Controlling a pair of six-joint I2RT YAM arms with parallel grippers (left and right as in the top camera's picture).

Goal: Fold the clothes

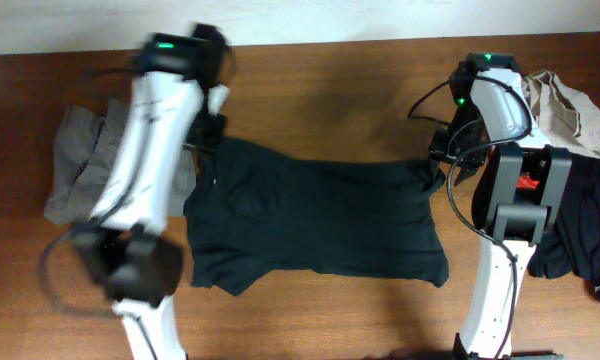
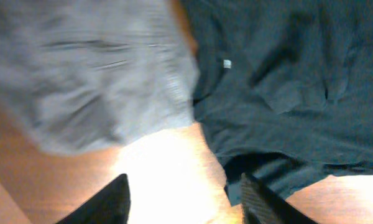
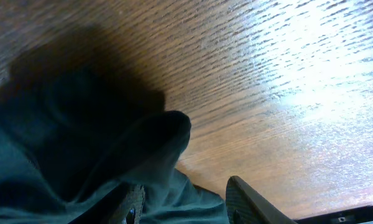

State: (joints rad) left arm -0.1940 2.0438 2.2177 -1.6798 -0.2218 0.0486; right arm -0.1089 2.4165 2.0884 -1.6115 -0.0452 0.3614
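Note:
The black T-shirt (image 1: pixel 320 215) lies spread flat across the middle of the wooden table. My left gripper (image 1: pixel 212 135) is at the shirt's upper left corner. In the left wrist view its fingers (image 2: pixel 186 202) are open and empty over bare wood, with grey trousers (image 2: pixel 93 74) to the left and the shirt (image 2: pixel 286 93), bearing a small white mark (image 2: pixel 227 63), to the right. My right gripper (image 1: pixel 446 165) is at the shirt's upper right corner. Its fingers (image 3: pixel 193 205) are open, and a fold of the shirt (image 3: pixel 112 162) lies between them.
The grey trousers (image 1: pixel 80 170) lie at the table's left side, partly under my left arm. A pile of beige (image 1: pixel 570 110), red (image 1: pixel 526 184) and black (image 1: pixel 580 240) pieces sits at the right edge behind my right arm. Bare wood (image 1: pixel 330 100) shows beyond the shirt.

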